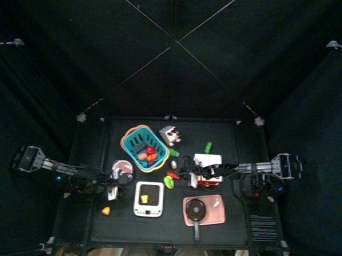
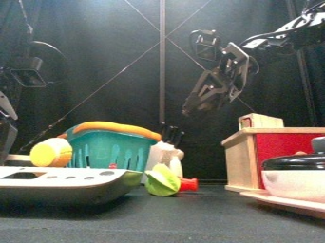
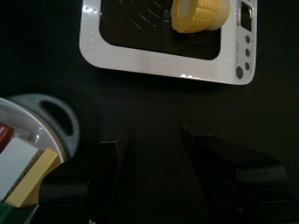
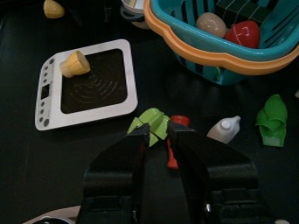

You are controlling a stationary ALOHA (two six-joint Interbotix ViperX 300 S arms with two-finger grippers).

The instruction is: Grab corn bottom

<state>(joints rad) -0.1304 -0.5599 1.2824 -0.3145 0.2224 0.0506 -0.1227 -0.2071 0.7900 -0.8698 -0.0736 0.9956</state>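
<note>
The corn bottom [image 4: 151, 122], a green husk piece, lies on the table between the white scale [image 4: 86, 82] and a red piece [image 4: 177, 121]. It also shows in the front view [image 2: 162, 180], in front of the teal basket [image 2: 112, 147]. My right gripper [image 4: 163, 131] hangs above it, jaws a little apart and empty. In the front view the right gripper [image 2: 214, 93] is well above the table. A yellow corn piece [image 4: 75, 63] sits on the scale and also shows in the left wrist view [image 3: 201, 13]. My left gripper [image 3: 152, 144] is open and empty beside the scale [image 3: 163, 61].
The teal basket [image 4: 228, 39] holds toy food. A white bottle [image 4: 225, 129] and a green piece [image 4: 271, 118] lie near the husk. A wooden box [image 2: 273, 142] and a pan [image 2: 298, 176] stand at the right. Another yellow piece [image 4: 52, 9] lies beyond the scale.
</note>
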